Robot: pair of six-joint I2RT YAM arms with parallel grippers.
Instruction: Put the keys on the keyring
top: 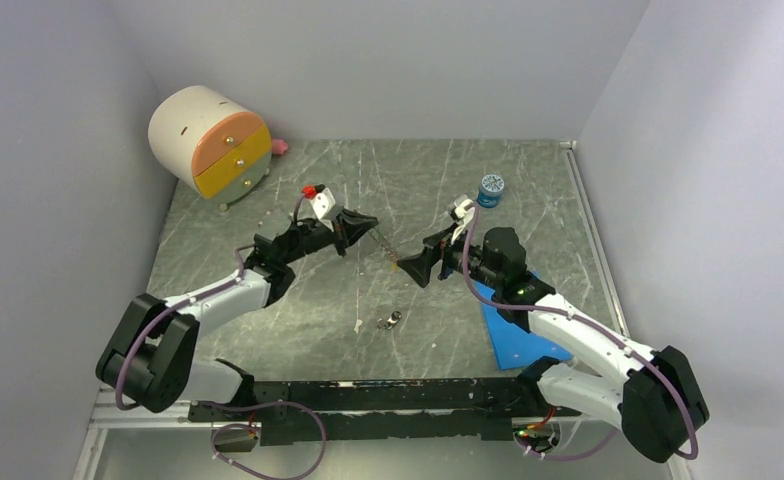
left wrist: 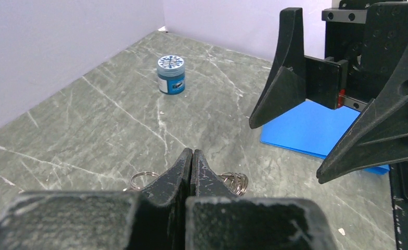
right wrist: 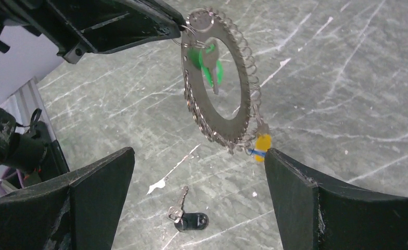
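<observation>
One keyring (right wrist: 220, 134) — clamped in the left pincer (left wrist: 192, 156); the right pincer (right wrist: 198, 156) gapes wide beside its yellow key (right wrist: 263, 141).

Probably a robotics lab: plain walls (top: 388, 60) box in a marbled tabletop (top: 418, 180) and robot arms (top: 218, 295).

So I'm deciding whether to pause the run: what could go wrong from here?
1. The keyring hangs only from the tips of the shut left gripper, so a bump could swing it or pull it loose.
2. The yellow key dangles at the ring's lower edge, close beside a finger of the open right gripper; moving in might snag it.
</observation>
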